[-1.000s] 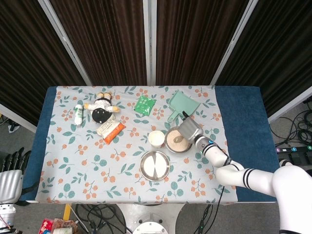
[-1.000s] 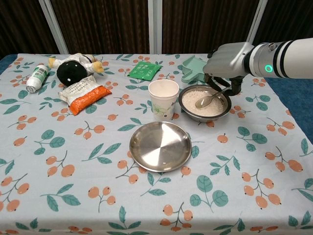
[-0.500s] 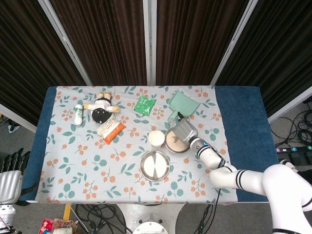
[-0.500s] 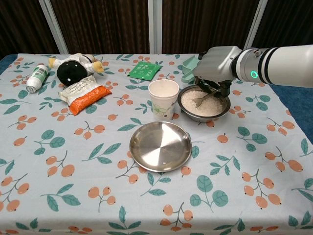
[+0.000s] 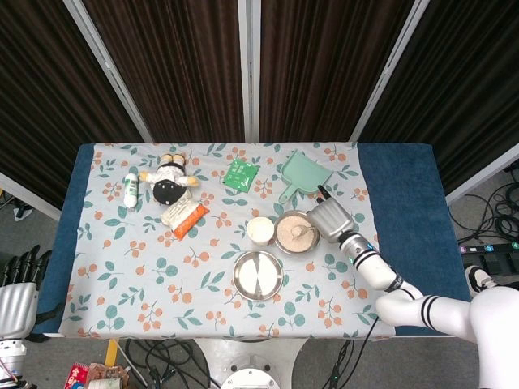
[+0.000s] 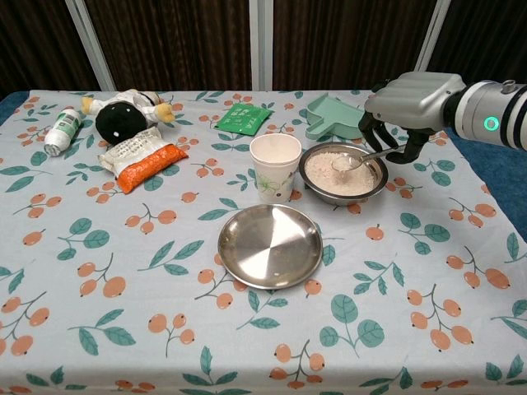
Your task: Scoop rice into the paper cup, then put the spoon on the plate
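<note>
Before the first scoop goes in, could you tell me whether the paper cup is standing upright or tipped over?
Upright. The paper cup stands on its base, open mouth up, beside the rice bowl. Its contents cannot be told.

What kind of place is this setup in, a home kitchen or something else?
Probably a lab or robot test station, not a home kitchen. Dark curtains on metal frames wall off the table, loose cables lie on the floor beside it, and unrelated props such as a plush toy sit on the floral tablecloth.

Behind the blue table with its floral tablecloth hang dark pleated curtains split by pale metal posts; grey floor and black cables flank it.
</note>
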Controlling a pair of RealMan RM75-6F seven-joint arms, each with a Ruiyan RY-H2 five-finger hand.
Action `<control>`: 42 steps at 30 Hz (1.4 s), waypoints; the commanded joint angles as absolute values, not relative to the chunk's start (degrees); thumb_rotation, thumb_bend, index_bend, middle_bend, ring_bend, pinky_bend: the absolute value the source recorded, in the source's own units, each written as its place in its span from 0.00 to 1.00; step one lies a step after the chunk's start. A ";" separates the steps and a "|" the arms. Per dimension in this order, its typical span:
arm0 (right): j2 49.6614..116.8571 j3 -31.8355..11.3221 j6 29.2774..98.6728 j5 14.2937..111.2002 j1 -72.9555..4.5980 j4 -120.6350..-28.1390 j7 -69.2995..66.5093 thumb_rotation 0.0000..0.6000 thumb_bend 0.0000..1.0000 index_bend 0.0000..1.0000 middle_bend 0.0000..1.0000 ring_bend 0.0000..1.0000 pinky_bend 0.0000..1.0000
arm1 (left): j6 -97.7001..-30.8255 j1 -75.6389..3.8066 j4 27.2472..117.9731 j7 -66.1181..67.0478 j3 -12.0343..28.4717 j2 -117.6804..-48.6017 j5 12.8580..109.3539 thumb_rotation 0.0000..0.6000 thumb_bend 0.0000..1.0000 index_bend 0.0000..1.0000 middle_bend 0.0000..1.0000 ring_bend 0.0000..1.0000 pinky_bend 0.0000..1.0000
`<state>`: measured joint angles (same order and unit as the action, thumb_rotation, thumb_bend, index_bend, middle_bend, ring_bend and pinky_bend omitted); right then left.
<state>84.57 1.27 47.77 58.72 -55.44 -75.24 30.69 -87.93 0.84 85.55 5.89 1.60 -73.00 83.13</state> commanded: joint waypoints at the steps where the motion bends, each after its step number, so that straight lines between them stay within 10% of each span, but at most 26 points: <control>1: 82.38 0.24 50.02 62.62 -52.97 -75.64 26.05 1.00 0.38 0.68 0.64 0.28 0.02 | -87.99 0.82 85.66 5.95 1.64 -72.92 83.19 1.00 0.04 0.14 0.09 0.02 0.00; 23: 83.90 -6.39 42.90 59.62 -62.00 -80.07 37.37 1.00 0.38 0.68 0.64 0.29 0.02 | -88.41 1.43 85.02 5.01 1.39 -73.20 83.12 1.00 0.04 0.14 0.09 0.02 0.00; 42: 85.34 -0.03 44.75 60.06 -73.21 -81.07 68.51 1.00 0.38 0.69 0.64 0.29 0.00 | -88.43 1.94 83.94 3.98 1.30 -73.89 82.88 1.00 0.04 0.14 0.09 0.02 0.00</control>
<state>85.00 -1.24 44.03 58.69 -71.93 -81.21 66.50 -88.42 1.94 83.94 3.98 1.30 -73.89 82.87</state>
